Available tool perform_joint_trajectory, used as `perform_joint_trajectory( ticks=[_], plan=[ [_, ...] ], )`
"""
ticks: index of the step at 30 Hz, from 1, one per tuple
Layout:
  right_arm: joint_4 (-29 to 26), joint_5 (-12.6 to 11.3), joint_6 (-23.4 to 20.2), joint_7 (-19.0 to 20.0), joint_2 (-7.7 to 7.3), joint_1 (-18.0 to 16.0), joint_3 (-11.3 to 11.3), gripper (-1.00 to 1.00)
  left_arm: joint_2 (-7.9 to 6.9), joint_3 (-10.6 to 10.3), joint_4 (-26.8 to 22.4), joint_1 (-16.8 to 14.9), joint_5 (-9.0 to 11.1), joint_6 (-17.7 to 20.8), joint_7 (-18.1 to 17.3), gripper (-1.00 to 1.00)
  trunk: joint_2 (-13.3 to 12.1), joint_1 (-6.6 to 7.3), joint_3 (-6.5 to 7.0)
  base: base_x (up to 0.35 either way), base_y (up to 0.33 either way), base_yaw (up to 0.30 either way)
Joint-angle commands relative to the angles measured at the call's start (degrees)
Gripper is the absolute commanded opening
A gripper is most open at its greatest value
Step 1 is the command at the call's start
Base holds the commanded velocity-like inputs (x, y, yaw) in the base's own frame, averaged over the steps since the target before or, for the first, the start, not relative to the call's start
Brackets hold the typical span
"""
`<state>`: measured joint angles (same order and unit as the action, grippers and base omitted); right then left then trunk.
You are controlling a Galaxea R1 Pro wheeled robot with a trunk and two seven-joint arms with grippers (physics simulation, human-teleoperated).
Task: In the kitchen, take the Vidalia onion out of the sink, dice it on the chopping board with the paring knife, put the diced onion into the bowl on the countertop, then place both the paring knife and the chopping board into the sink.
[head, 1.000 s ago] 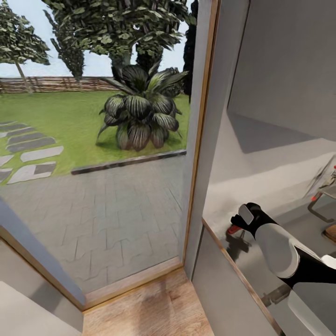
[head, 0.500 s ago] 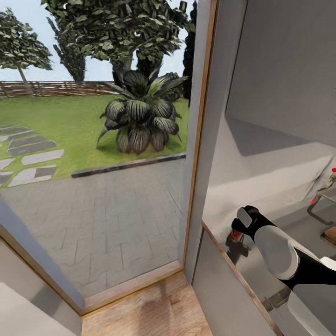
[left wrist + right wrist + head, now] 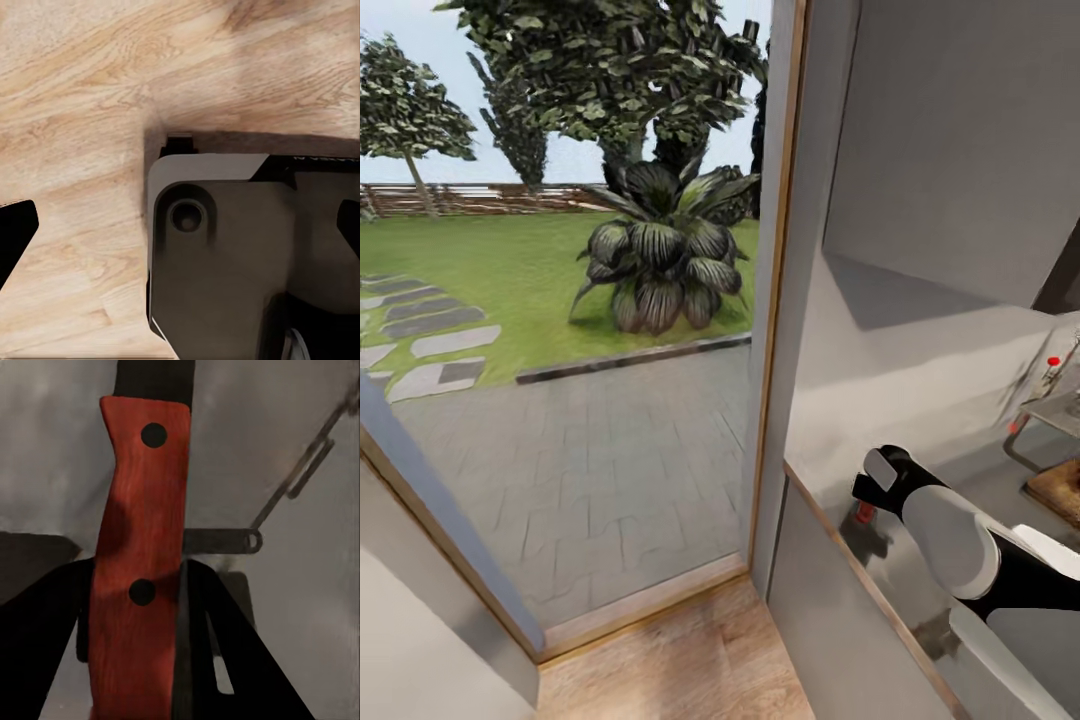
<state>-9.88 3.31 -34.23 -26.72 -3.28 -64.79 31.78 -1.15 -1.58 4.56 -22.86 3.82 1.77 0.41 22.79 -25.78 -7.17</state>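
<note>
A glass door (image 3: 560, 400) looks onto a lawn with a leafy plant (image 3: 660, 265). Beside it runs the grey desk (image 3: 960, 470), with the board's (image 3: 1060, 490) corner and the red-knobbed tap (image 3: 1050, 375) at its far end. Over the desk, the right end effector (image 3: 867, 497) is clamped on the knife (image 3: 139, 562) — red handle between its fingers. The left end effector (image 3: 180, 232) hangs above wooden floor (image 3: 75, 90) — whether apart or together I cannot tell.
</note>
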Motion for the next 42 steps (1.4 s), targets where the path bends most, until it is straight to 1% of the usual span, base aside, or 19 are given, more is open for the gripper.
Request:
perform_joint_trajectory(
  ticks=[1,10,19,24,29,31,35,42],
  plan=[
    [-0.06,0.29,-0.31,-0.09,0.02,-0.06,0.3,-1.0,0.01,-0.18,0.09,-0.08,0.39,0.08,0.04,1.0,0.13,-0.01,-0.03,-0.321,-0.008,0.0],
    [0.02,0.29,-0.28,-0.09,0.15,-0.07,0.27,-1.0,0.01,-0.18,0.09,-0.08,0.4,0.08,0.03,1.0,0.13,-0.01,0.76,-0.279,-0.001,0.0],
    [-0.37,0.03,0.2,-0.01,0.71,-0.07,0.03,-1.0,0.08,-0.18,0.04,-0.08,0.31,-0.46,0.03,1.0,0.13,-0.01,1.54,-0.019,0.0,0.0],
    [-0.83,0.03,0.29,0.07,1.97,-0.07,-0.04,-1.0,0.09,-0.18,-0.01,-0.08,0.31,-0.65,0.03,1.0,0.13,-0.01,1.99,0.0,0.0,0.0],
    [-1.45,0.09,0.3,-0.01,2.24,-0.07,0.02,-1.0,0.03,-0.12,-0.07,-0.08,0.3,-0.87,0.09,1.0,0.13,-0.01,2.44,0.0,0.0,0.0],
    [-2.35,0.1,0.29,-0.11,2.27,-0.07,0.03,-1.0,0.03,-0.15,-0.07,-0.08,0.29,-1.57,0.1,1.0,0.13,-0.01,2.62,0.0,0.0,0.0],
    [-5.28,0.21,0.06,-0.43,2.3,-0.07,0.02,-1.0,0.08,-0.17,-0.08,-0.08,0.31,-4.12,0.12,1.0,0.13,-0.01,2.98,0.0,0.0,0.0],
    [-7.53,0.45,-0.4,-0.99,2.14,-0.07,-0.22,-1.0,0.1,-0.18,-0.08,-0.08,0.31,-5.34,0.11,1.0,0.13,-0.01,3.54,0.0,0.0,0.0]
  ],
)
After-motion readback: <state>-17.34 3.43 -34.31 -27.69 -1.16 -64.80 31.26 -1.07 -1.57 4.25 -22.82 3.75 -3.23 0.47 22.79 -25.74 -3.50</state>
